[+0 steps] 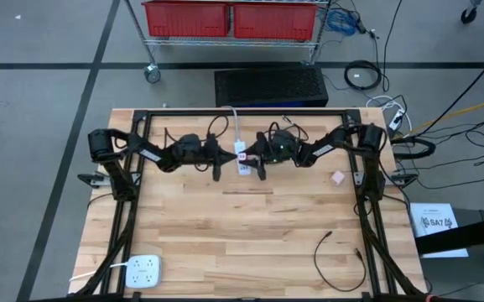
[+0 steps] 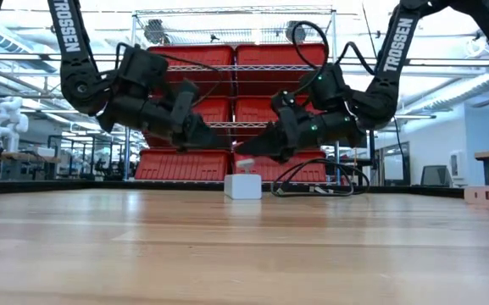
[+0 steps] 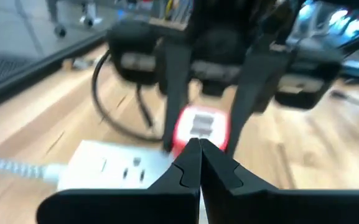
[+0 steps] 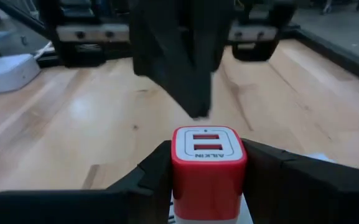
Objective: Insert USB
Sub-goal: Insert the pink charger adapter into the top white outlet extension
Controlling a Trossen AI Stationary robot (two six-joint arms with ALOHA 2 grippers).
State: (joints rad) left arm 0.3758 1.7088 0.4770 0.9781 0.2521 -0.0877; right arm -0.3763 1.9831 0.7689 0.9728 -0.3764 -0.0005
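USB charger (image 4: 208, 163) clamped in R gripper (image 4: 208, 180), midair.

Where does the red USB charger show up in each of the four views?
High view: red USB charger between both tools, near the table's far edge.
Low view: near the centre, in the right tool's tips, above the white power strip.
Left wrist view: centre, beyond the shut left tool.
Right wrist view: bottom centre, clamped in the right tool.
Shared landmark: the white power strip.

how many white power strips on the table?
2. One white power strip lies at the table's far edge between the two grippers, under the red USB charger. The other power strip sits at the near-left corner. None hidden, as far as visible.
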